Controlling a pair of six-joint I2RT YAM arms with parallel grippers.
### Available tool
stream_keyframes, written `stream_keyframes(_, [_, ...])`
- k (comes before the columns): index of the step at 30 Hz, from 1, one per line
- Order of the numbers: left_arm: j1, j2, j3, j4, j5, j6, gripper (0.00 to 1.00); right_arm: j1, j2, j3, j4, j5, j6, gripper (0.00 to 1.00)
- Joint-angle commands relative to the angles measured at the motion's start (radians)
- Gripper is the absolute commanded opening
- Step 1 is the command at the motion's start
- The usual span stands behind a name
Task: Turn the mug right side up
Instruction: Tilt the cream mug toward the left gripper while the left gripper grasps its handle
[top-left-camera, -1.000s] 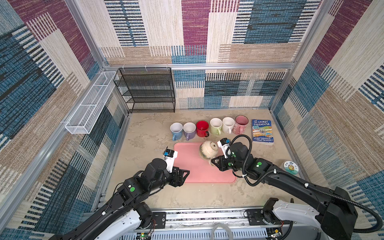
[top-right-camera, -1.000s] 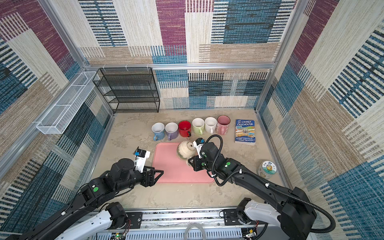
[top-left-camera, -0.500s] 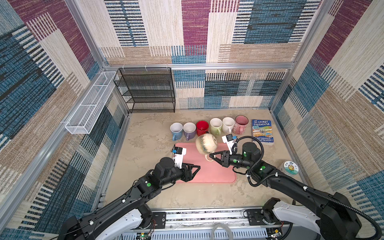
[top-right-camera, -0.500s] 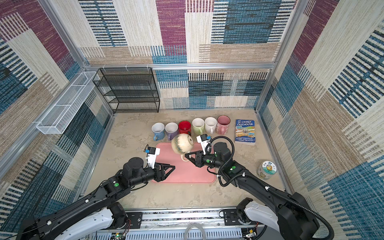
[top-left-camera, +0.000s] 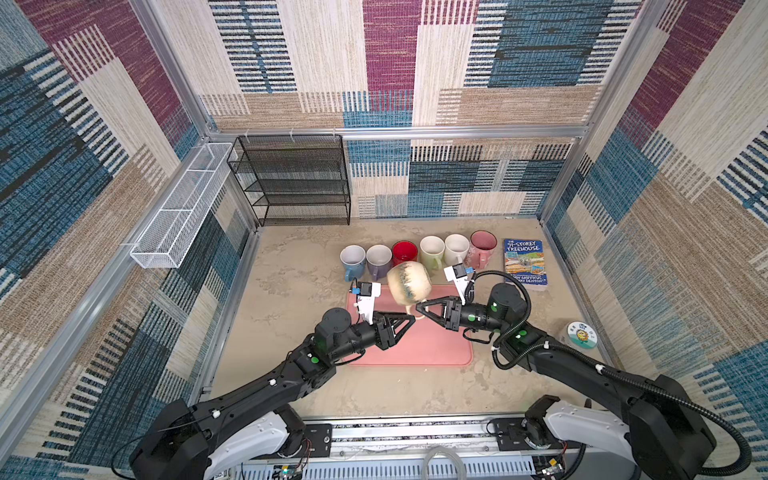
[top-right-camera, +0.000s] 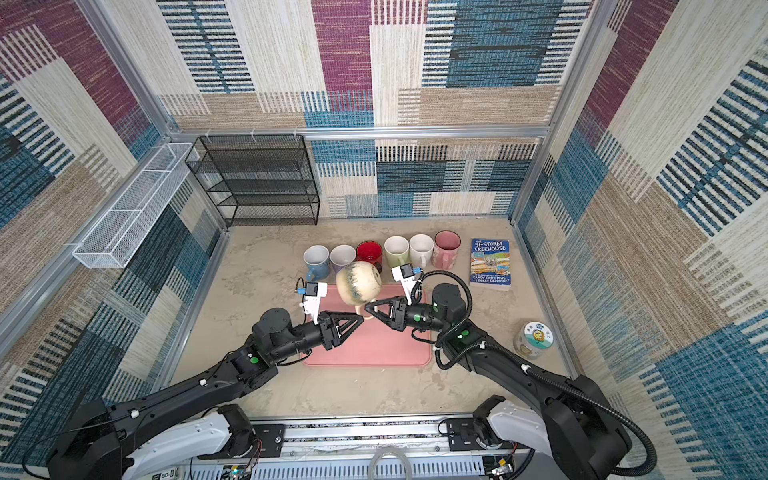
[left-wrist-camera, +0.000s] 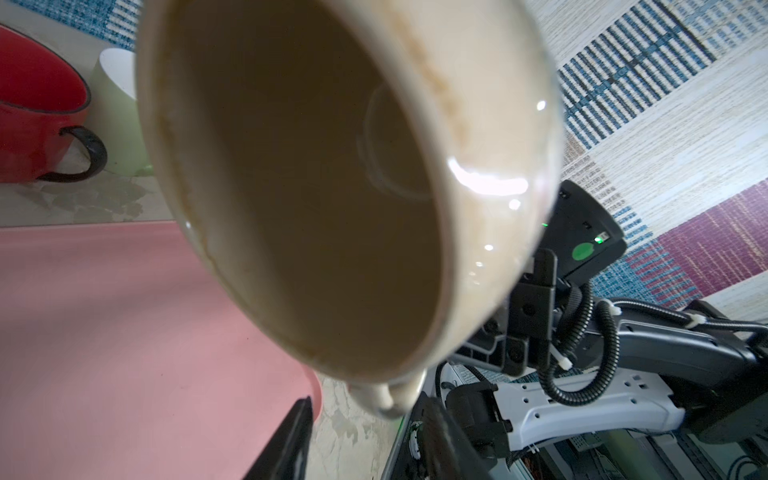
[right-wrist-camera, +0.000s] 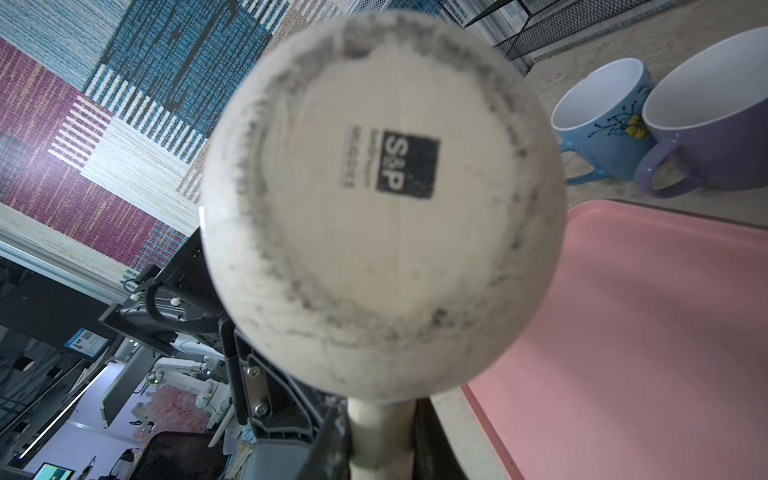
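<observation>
Top views: the cream mug (top-left-camera: 408, 281) is held sideways by its handle in the clamped right gripper (top-left-camera: 418, 309), over the back edge of the pink mat (top-left-camera: 436, 349), near the mug row (top-left-camera: 432, 249); the left gripper (top-left-camera: 413, 319) is seen with jaws parted.

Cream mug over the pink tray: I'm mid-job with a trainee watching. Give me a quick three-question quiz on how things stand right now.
1. True or false: the cream mug stands upright on the pink tray.
2. Where does the right gripper hold the mug? A) rim B) handle C) base
3. How many mugs are in the row of mugs behind the tray?

Key: 1 false, it is lifted and lies sideways; 2 B; 3 six.
</observation>
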Motion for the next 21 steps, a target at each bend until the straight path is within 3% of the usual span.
stream_keyframes(1, [0.002, 0.002, -0.007, 0.122, 0.0, -0.017, 0.48, -0.001, 0.004, -0.005, 0.192, -0.052, 0.049, 0.0])
stream_keyframes(6, [0.003, 0.013, -0.009, 0.154, -0.005, -0.022, 0.39, -0.001, 0.011, -0.015, 0.259, -0.074, 0.101, 0.0])
stream_keyframes(10, [0.004, 0.015, -0.013, 0.177, -0.01, -0.027, 0.24, -0.001, 0.021, -0.028, 0.313, -0.086, 0.14, 0.0])
stream_keyframes(17, [0.007, 0.029, -0.016, 0.213, -0.006, -0.034, 0.24, -0.001, 0.043, -0.046, 0.359, -0.099, 0.171, 0.0])
stream_keyframes(21, [0.008, 0.061, -0.014, 0.266, 0.021, -0.05, 0.31, -0.001, 0.05, -0.05, 0.362, -0.099, 0.171, 0.0])
